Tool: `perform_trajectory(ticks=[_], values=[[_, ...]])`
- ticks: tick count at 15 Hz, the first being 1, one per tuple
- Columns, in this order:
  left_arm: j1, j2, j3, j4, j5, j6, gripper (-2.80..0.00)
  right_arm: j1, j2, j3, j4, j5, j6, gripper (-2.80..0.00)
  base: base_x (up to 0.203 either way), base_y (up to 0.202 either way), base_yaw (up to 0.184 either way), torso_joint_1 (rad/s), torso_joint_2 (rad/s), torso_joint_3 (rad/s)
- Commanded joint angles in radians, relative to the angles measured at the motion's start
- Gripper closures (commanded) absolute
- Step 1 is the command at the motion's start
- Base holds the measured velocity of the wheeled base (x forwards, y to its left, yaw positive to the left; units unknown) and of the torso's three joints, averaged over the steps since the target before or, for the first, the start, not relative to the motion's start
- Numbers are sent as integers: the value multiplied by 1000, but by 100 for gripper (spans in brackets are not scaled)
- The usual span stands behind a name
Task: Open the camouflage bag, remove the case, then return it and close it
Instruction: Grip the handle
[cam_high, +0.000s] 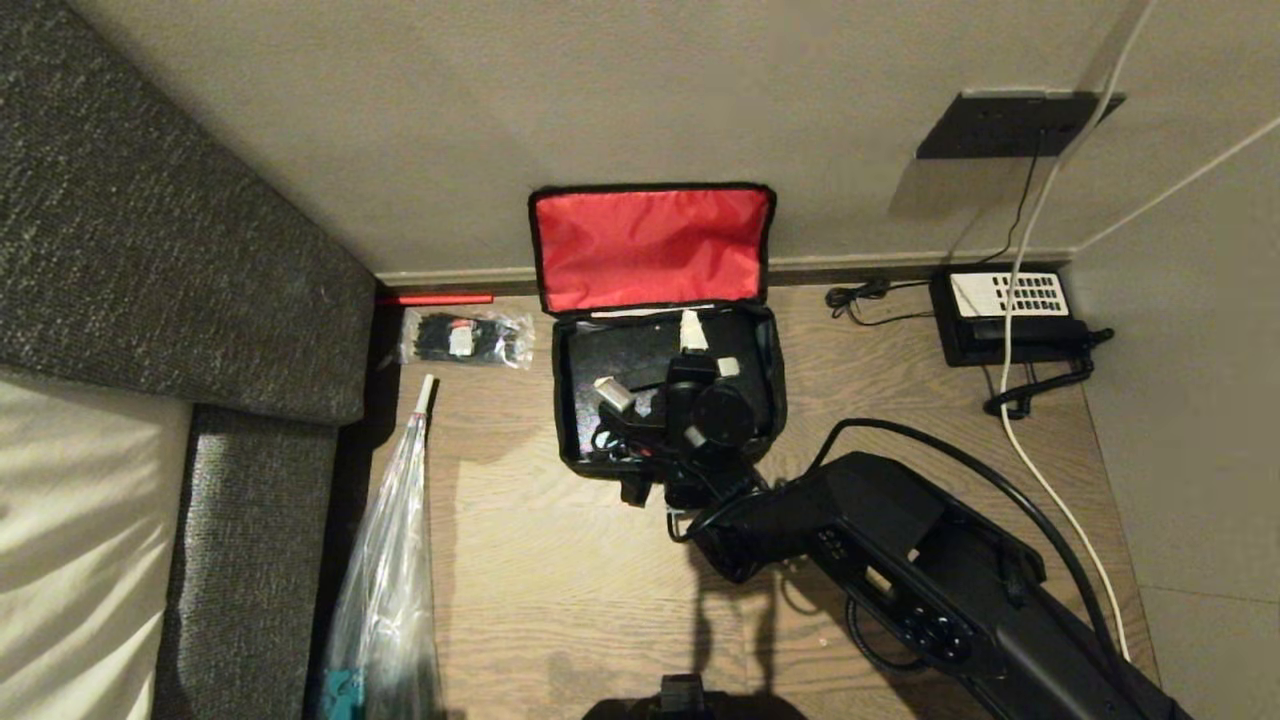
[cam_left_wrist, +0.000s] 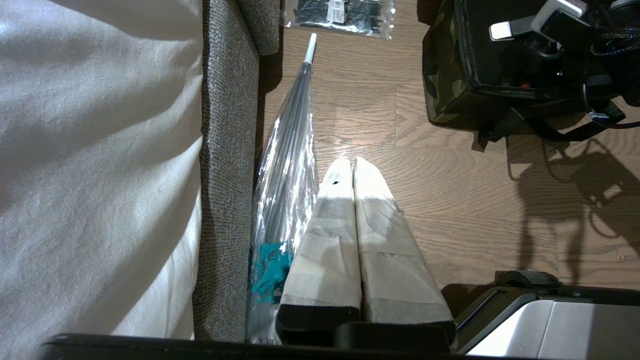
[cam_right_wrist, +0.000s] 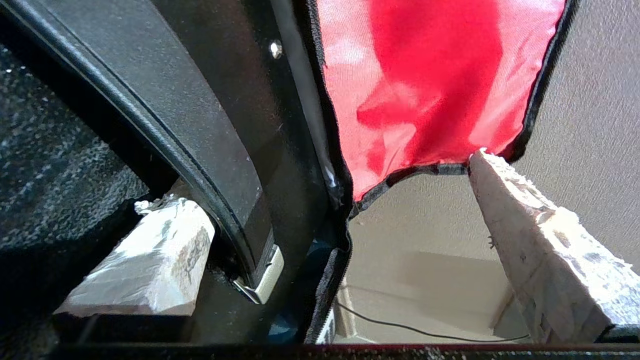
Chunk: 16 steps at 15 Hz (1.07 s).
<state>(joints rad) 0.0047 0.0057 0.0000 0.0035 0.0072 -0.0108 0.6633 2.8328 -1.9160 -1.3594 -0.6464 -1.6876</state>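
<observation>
Nearest the robot, the left claw (cam_left_wrist: 354, 170) hung low over the wooden floor (cam_high: 560, 560), its two taped fingers pressed together and holding nothing, just beside a folded clear umbrella (cam_high: 385, 560) that lay along the base of the grey sofa (cam_high: 180, 250). The right arm reached forward from the lower right, and the right claw (cam_high: 655, 362) was set down into the open camouflage bag (cam_high: 775, 400), its fingers spread wide apart. In the right wrist view one taped finger (cam_right_wrist: 145, 260) sat inside the bag against the black case (cam_right_wrist: 210, 130), near a small metal latch at the case's edge, while the other finger (cam_right_wrist: 540, 245) hung in the air over the open bag with its tip only overlapping the black trim of the raised lid in the view; the fingers stood apart without closing on anything. The case (cam_high: 610, 350) lay in the bag's body, still inside it. The bag rested on the floor close to the wall (cam_high: 600, 90), its lid (cam_high: 652, 248) flipped up against the wall so that the red lining faced outward. To the bag's left, near the sofa corner, lay a clear packet of black ties (cam_high: 465, 338). To the right, well apart from the bag, a black telephone (cam_high: 1010, 312) with a white keypad sat by the baseboard, a white cable running past it.
</observation>
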Motion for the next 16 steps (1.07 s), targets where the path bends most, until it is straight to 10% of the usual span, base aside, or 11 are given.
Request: perform_trajectory(ticks=[1, 14, 15, 16], values=[[1, 2, 3, 0, 0, -1, 0, -12, 12, -19, 1, 4, 6, -280, 0, 0, 0, 0, 0, 0], [1, 3, 3, 0, 0, -1, 0, -21, 11, -34, 13, 2, 40, -280, 0, 0, 0, 0, 0, 0], [1, 2, 3, 0, 0, -1, 0, -21, 12, -32, 13, 2, 38, 0, 0, 0, 0, 0, 0, 0], [0, 2, 3, 0, 0, -1, 0, -21, 13, -34, 13, 2, 40, 0, 0, 0, 0, 0, 0, 0]])
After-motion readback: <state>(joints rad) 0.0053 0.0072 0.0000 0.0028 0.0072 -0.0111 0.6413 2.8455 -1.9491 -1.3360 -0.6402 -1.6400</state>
